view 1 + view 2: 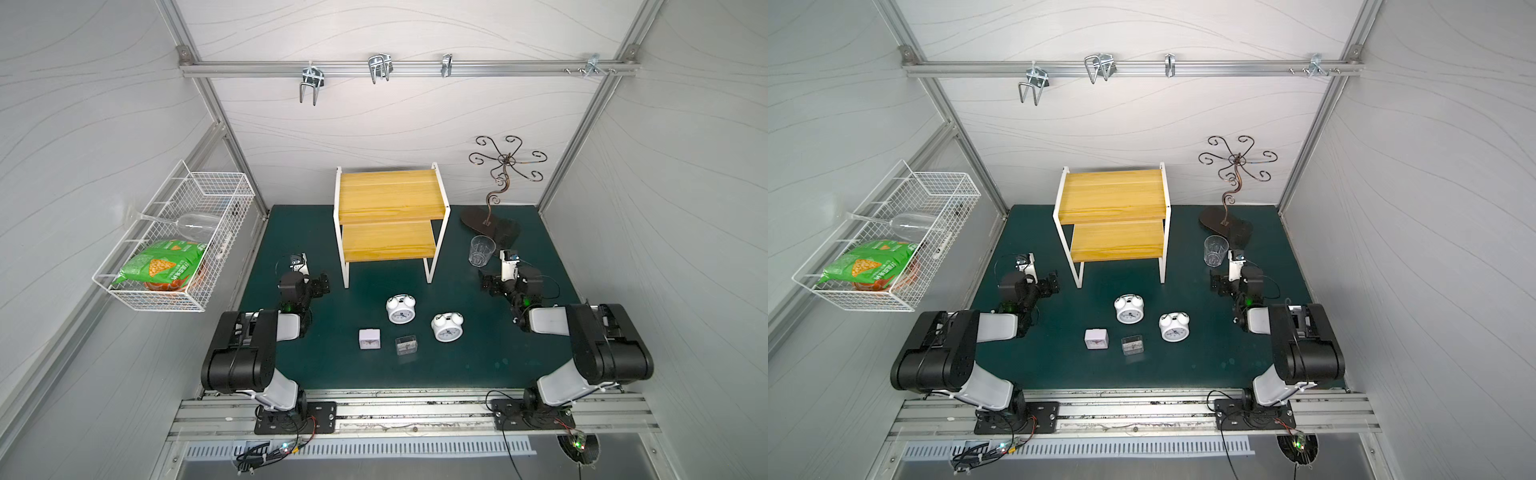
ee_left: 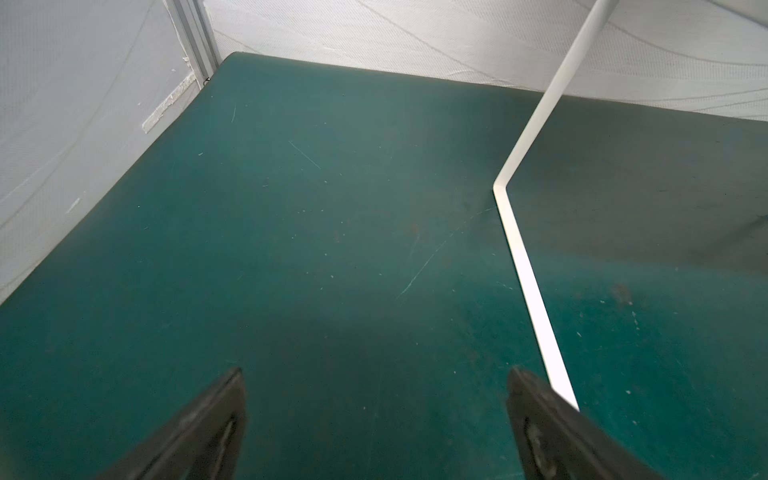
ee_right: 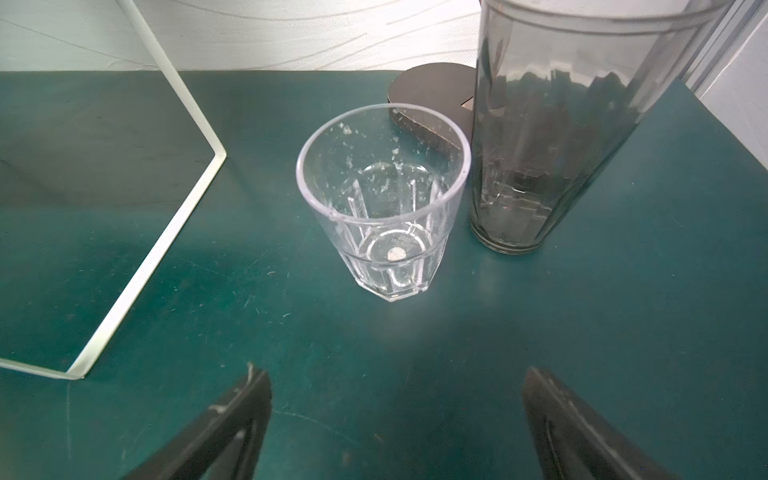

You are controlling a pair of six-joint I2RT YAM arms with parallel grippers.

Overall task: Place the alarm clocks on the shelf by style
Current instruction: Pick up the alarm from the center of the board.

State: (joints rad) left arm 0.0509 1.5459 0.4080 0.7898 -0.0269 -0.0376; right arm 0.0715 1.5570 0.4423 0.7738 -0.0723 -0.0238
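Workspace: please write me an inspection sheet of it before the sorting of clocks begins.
Surface: green mat, scratched, dusty.
Job's things: round clocks, white square clock, transparent clock, all on mat; shelf bears nothing.
Clutter: clear glass, dark tumbler, hook stand.
End effectors: left end effector and right end effector open, empty.
Cables: wires by arm bases, off mat.
Surroundings: wire basket with wine glass, snack bag; rail hooks.

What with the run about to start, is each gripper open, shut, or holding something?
Left gripper: open, holding nothing.
Right gripper: open, holding nothing; the clear glass stands ahead of it, untouched.
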